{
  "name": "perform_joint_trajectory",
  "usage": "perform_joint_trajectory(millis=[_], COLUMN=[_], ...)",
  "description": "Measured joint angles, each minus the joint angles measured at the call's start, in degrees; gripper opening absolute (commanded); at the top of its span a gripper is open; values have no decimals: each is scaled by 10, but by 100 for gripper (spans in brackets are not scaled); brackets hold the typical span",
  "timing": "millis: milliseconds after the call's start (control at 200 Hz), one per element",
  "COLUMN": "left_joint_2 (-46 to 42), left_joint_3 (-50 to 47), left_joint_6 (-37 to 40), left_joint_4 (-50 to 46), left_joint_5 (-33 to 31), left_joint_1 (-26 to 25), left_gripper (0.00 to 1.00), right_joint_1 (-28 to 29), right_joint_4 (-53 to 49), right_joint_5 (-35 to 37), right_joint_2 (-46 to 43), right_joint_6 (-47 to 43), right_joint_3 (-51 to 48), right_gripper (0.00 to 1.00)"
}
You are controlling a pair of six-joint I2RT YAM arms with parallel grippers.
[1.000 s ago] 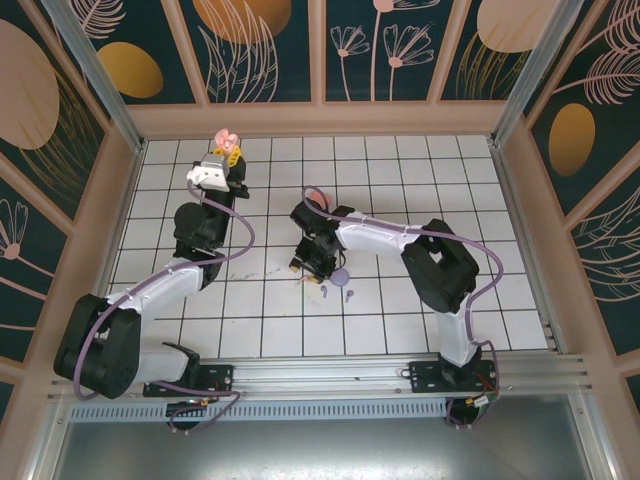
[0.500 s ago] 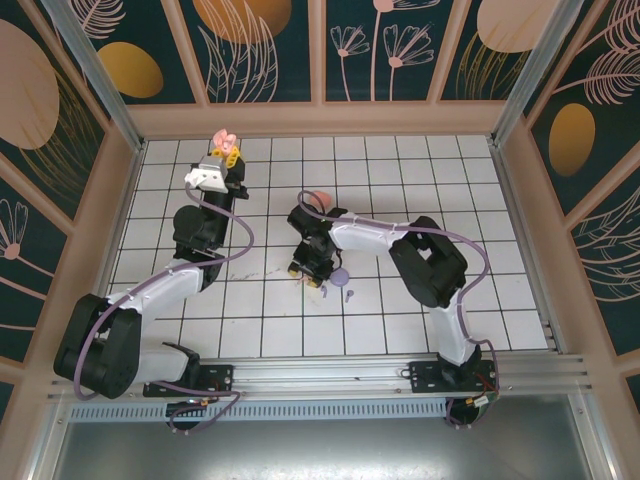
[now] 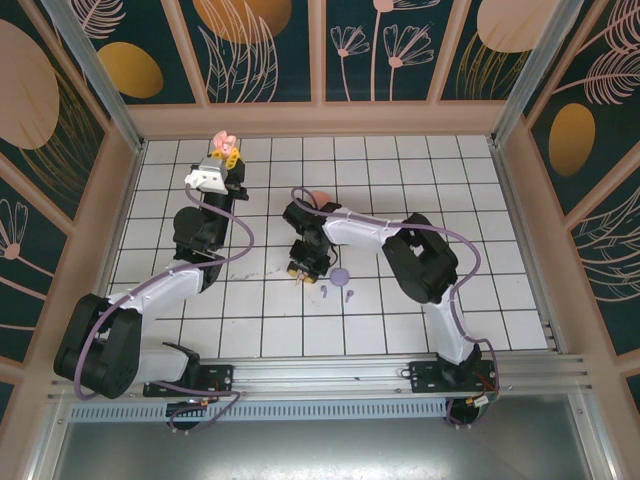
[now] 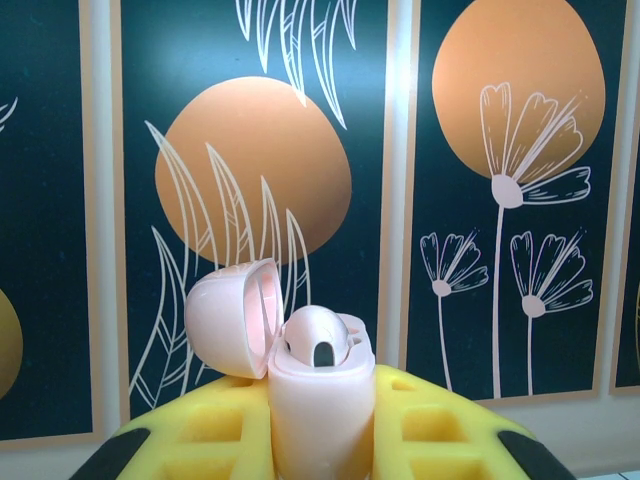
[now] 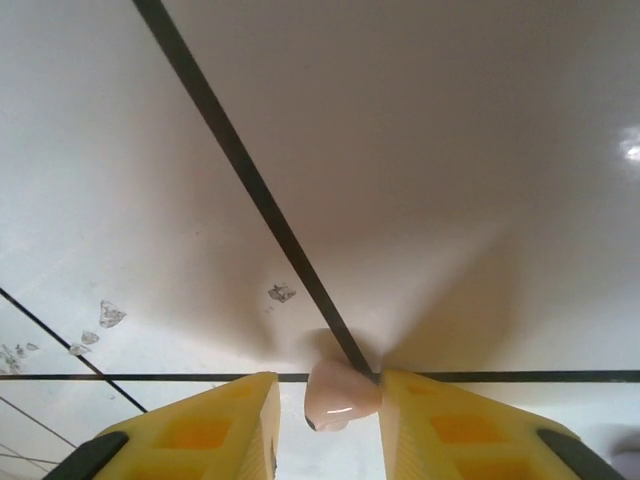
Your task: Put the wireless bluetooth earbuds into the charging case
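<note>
My left gripper is shut on a pale pink charging case, held upright with its lid swung open to the left. One pink earbud sits in the case. In the top view this gripper is raised at the back left with the case. My right gripper points down at the tiles, its jaws around a second pink earbud that lies on a grid line. The right finger touches it and a gap shows at the left finger. In the top view the right gripper is mid-table.
A purple case lies just right of the right gripper, with two purple earbuds in front of it. An orange case sits behind the right arm. Wooden walls ring the tiled table.
The right gripper has shifted slightly left and down onto the pink earbud, and its jaws have narrowed around it. The left arm holds still.
</note>
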Motion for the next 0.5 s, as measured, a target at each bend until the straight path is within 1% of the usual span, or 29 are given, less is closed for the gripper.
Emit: perform_joint_trajectory(millis=[70,270,500], left_joint_2=[0,0,0], left_joint_3=[-2,-3,-3], left_joint_6=[0,0,0], left_joint_4=[0,0,0], left_joint_5=[0,0,0], left_joint_1=[0,1,1], left_gripper=[0,0,0], right_joint_1=[-1,-2,-2], right_joint_4=[-16,-59,-76], right_joint_5=[0,9,19], right_joint_2=[8,38,44], right_joint_6=[-19,-79,-131], right_joint_3=[14,66,77], right_gripper=[26,27,28])
